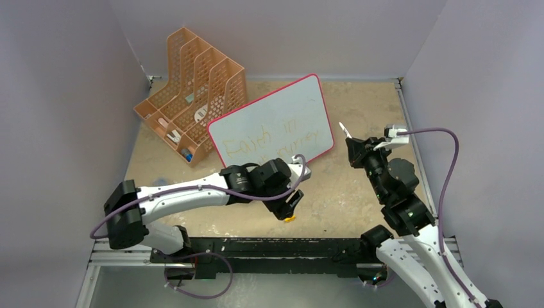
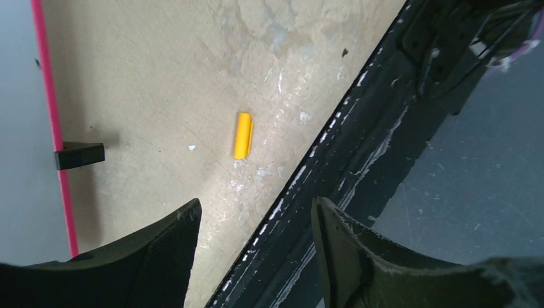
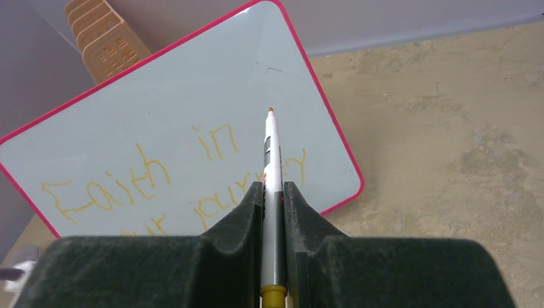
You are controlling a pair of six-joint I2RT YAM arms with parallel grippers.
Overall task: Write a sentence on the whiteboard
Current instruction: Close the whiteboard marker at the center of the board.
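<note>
The right pincer is pressed together on a marker, pinching its barrel. The orange tip points up the middle of the right wrist frame. Behind the tip lies the board, which fills the upper left of that frame with its red-pink edge running slantwise. In the top view the tip stands just off the board's right edge, not touching it.

The sentence is in thin yellow strokes on the board. "Faith in" reads clearly on the upper line. The lower line is partly hidden by the pincer's own fingers, with only something like "jour" showing.

The left pincer is spread and holds nothing, low in its frame over the counter. Beyond it, at mid-frame, a small yellow cap lies alone on the counter. A black rail crosses diagonally to the right of it. At far left stand the board's edge and one black foot.

In the top view the left arm reaches across below the board, and its wrist covers part of the board's lower edge. An orange rack stands at upper left, just behind the board's left corner.
</note>
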